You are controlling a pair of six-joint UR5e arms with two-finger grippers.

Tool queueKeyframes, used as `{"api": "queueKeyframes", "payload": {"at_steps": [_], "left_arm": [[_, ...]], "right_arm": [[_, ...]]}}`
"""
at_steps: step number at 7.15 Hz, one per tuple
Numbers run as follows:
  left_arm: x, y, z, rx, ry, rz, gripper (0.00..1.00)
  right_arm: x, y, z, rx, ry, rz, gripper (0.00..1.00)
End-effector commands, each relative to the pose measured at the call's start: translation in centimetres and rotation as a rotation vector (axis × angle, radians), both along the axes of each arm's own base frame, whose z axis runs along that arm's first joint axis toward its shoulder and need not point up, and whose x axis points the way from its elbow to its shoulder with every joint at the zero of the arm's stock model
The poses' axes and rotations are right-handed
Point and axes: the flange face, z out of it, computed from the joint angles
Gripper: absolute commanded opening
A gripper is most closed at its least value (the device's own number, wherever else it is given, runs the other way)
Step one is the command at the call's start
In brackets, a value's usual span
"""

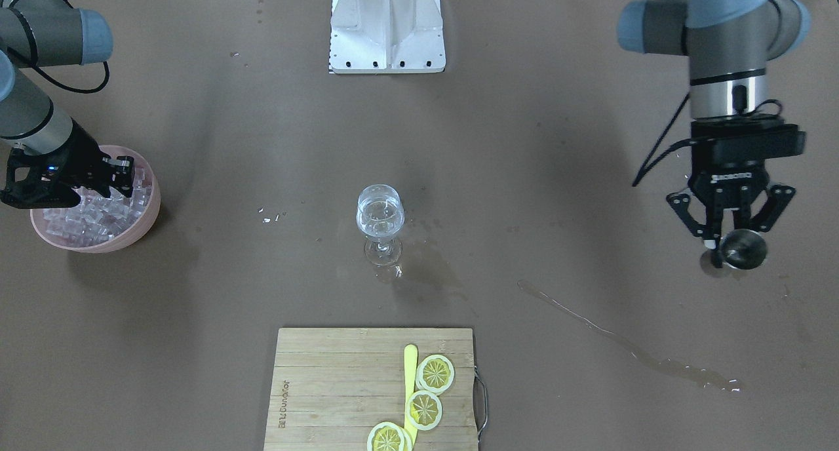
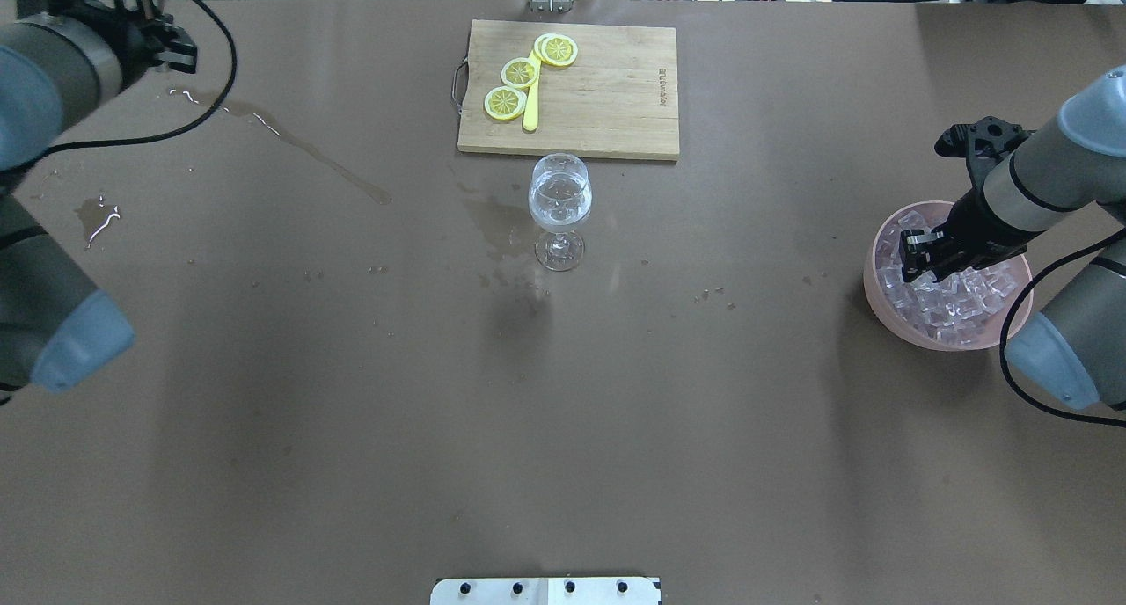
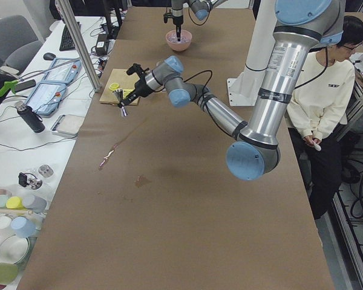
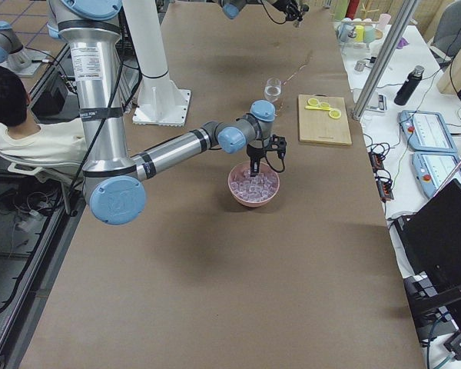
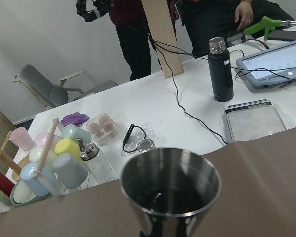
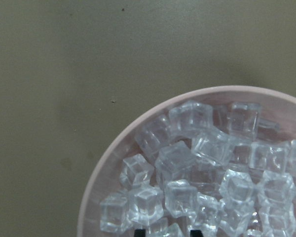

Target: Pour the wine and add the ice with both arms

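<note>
A wine glass [image 1: 379, 218] stands upright mid-table, with a little clear liquid in its bowl; it also shows in the overhead view [image 2: 559, 200]. My left gripper [image 1: 727, 241] is far from the glass. It is shut on a steel jigger [image 1: 742, 249], held upright high over the table, and the cup [image 5: 170, 187] looks nearly empty. My right gripper [image 1: 124, 176] is lowered into a pink bowl [image 1: 147, 221] of ice cubes [image 6: 180, 158]. Its fingertips [image 6: 139, 232] stand a cube's width apart with one cube between them.
A wooden cutting board [image 1: 328, 385] with lemon slices [image 1: 435, 373] and a yellow knife lies beyond the glass on the operators' side. A long wet streak [image 1: 623, 346] and a wet patch [image 1: 426, 271] mark the table. The white robot base [image 1: 387, 28] stands at the near edge.
</note>
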Motion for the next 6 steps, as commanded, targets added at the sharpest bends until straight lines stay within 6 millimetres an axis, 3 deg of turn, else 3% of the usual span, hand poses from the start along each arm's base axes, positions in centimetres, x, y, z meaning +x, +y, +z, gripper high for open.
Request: {"api": "queueKeyframes", "payload": {"at_steps": [1,3,4,6], "left_arm": [[6.5,3.6,-7.4,0.037,-0.073,0.021,0.00],[9.3,5.8,-9.6,0.051,-0.114,0.028,0.00],[11.9,7.3,-11.5,0.057,-0.152,0.042,0.00],[14.1,8.9,-13.6,0.059,-0.164,0.051,0.00]], "right_arm": [[2.3,-1.0,-0.4,-0.019,-0.029,0.030,0.29],[3.3,-0.9,-2.2,-0.028,-0.030,0.040,0.27],[3.9,-2.1,-4.0,-0.035,-0.022,0.057,0.27],[3.9,-3.1,-5.9,-0.029,-0.026,0.066,0.27]]}}
